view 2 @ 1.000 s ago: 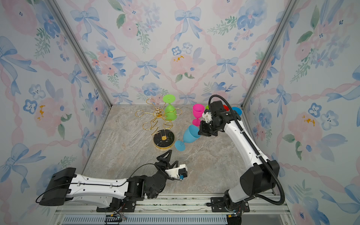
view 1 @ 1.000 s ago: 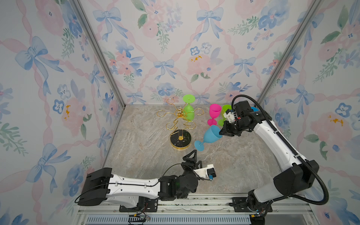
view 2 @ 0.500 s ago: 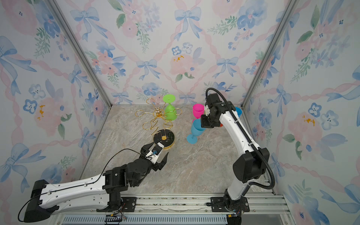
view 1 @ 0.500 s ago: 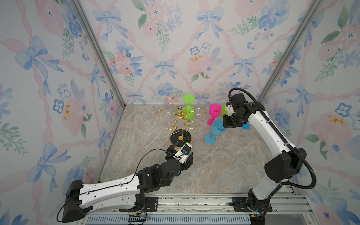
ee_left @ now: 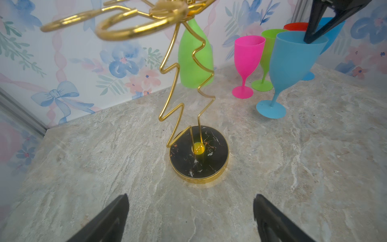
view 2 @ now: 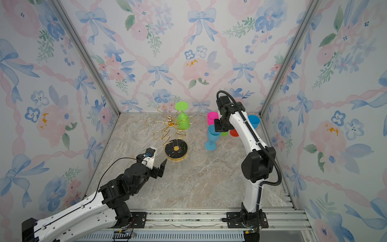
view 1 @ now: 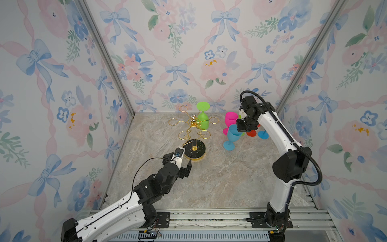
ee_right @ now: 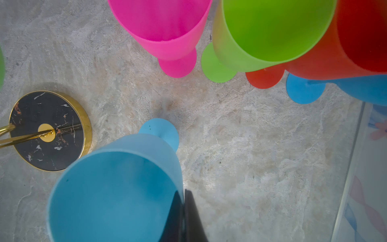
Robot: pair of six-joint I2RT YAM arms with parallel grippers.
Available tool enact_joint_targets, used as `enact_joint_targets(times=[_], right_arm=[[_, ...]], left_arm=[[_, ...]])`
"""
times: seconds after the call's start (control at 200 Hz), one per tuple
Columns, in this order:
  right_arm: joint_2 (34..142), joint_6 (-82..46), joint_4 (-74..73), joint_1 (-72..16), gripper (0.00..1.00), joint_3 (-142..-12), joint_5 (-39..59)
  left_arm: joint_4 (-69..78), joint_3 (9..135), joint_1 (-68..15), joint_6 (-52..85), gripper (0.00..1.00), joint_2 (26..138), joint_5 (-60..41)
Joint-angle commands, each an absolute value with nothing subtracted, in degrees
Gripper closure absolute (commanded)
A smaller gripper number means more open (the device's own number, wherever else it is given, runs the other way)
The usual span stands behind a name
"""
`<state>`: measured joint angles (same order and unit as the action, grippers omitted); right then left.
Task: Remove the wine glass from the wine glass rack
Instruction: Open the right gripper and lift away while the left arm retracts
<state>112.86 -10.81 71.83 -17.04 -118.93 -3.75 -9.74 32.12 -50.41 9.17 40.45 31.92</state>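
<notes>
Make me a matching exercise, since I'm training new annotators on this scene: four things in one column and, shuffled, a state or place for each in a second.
Things
1. pink glass
2. wine glass rack
3. left gripper
4. right gripper

States or places
A. shut on the rim of a tilted blue glass
B. standing upright on the table
C. open and empty, near the rack
D. holding one green glass upside down

Pairs: 1-B, 2-D, 3-C, 4-A
</notes>
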Motion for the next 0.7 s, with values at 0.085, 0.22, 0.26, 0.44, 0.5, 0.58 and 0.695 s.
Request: enact_joint_targets(times=[0.085, 0.22, 0.26, 0.44, 0.5, 0.58, 0.695], right_arm=[[116.1, -9.4, 74.8, -18.0, 1.00, -123.6, -4.9], [117.6, -9.1, 74.4, -18.5, 1.00, -124.7, -4.8], [118.1, -9.0, 74.4, -18.5, 1.00, -125.2, -4.7], [120.3, -8.6, 74.3, -18.7, 1.00, -127.0, -4.0], [120.9, -8.5, 74.2, -18.7, 1.00, -127.3, -4.0], [121.6, -8.4, 73.8, -18.7, 1.00, -127.8, -4.0], [122.3, -8.3, 73.3, -18.7, 1.00, -128.0, -3.9]], left_arm=[[-10.5, 32.0, -42.1, 11.2, 0.04, 39.9, 26.9], [-10.1, 31.9, -35.1, 12.1, 0.04, 41.1, 26.4], [-10.0, 32.2, -33.2, 12.1, 0.04, 41.6, 26.2], [-7.9, 32.4, -23.8, 12.0, 0.03, 42.2, 23.9], [-6.5, 31.9, -20.7, 12.1, 0.03, 41.9, 21.9], [-4.8, 31.3, -17.4, 12.0, 0.03, 41.5, 20.6], [-1.8, 30.3, -16.3, 9.7, 0.02, 42.0, 22.5]])
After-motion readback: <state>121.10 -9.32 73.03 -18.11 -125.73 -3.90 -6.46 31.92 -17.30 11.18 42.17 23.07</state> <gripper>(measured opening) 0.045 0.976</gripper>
